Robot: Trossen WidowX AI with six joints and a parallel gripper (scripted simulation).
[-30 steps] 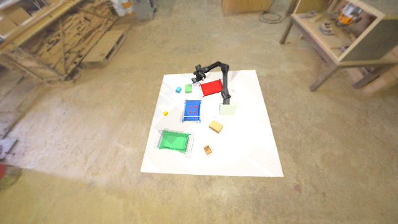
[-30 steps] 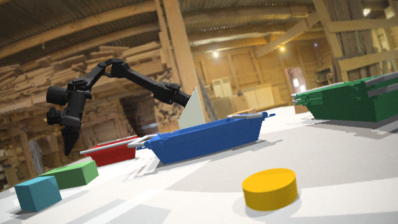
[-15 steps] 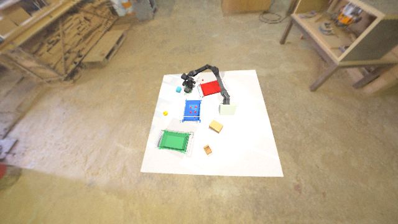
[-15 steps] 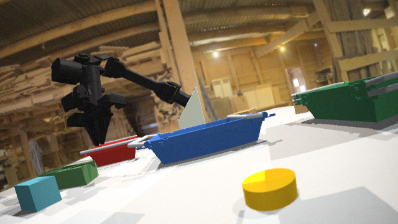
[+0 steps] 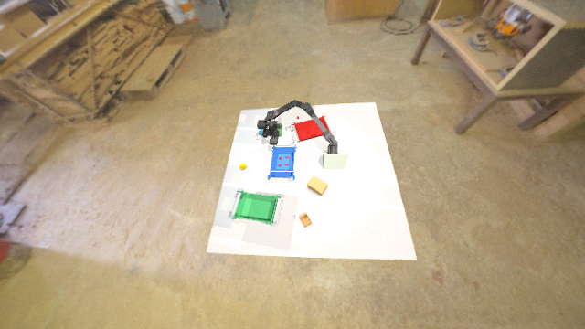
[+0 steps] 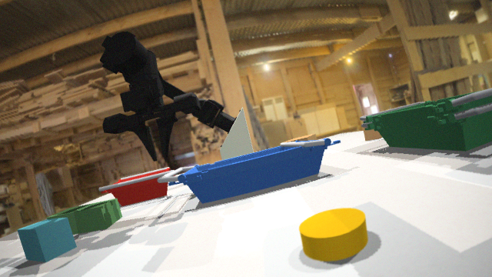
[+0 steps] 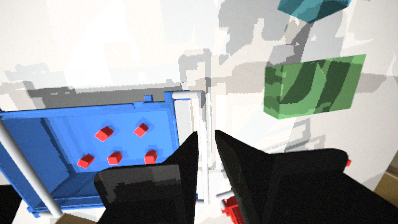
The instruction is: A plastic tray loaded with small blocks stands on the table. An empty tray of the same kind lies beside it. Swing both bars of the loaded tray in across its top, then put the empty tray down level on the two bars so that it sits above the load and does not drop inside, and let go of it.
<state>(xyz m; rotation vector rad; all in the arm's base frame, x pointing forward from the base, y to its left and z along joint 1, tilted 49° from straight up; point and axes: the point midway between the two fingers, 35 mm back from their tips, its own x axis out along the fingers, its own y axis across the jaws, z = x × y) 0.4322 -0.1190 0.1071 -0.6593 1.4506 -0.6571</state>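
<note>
The blue tray (image 5: pixel 292 164) (image 6: pixel 254 175) (image 7: pixel 45 150) holds several small red blocks (image 5: pixel 280 164) (image 7: pixel 104 133). One wire bar (image 5: pixel 281 171) (image 6: pixel 304 144) (image 7: pixel 29 171) lies across its top near one end. Its other bar (image 6: pixel 165 178) (image 7: pixel 202 115) is swung out past the opposite end. My gripper (image 6: pixel 161 159) (image 7: pixel 206 134) is open by a narrow gap, empty, pointing down above that outer bar, which shows behind the fingertips in the wrist view. An empty green tray (image 5: pixel 256 207) (image 6: pixel 423 135) and an empty red tray (image 5: pixel 311 129) (image 6: pixel 140 194) (image 7: pixel 232 210) stand on either side.
A green block (image 5: pixel 280 129) (image 6: pixel 92 217) (image 7: pixel 315 87) and a teal block (image 6: pixel 46 238) (image 7: pixel 312 10) lie beyond the outer bar. A yellow disc (image 5: pixel 243 166) (image 6: pixel 334 235) lies beside the blue tray. A pale panel (image 5: pixel 335 161) (image 6: pixel 238 138), tan block (image 5: pixel 317 185) and small orange box (image 5: pixel 305 219) stand opposite.
</note>
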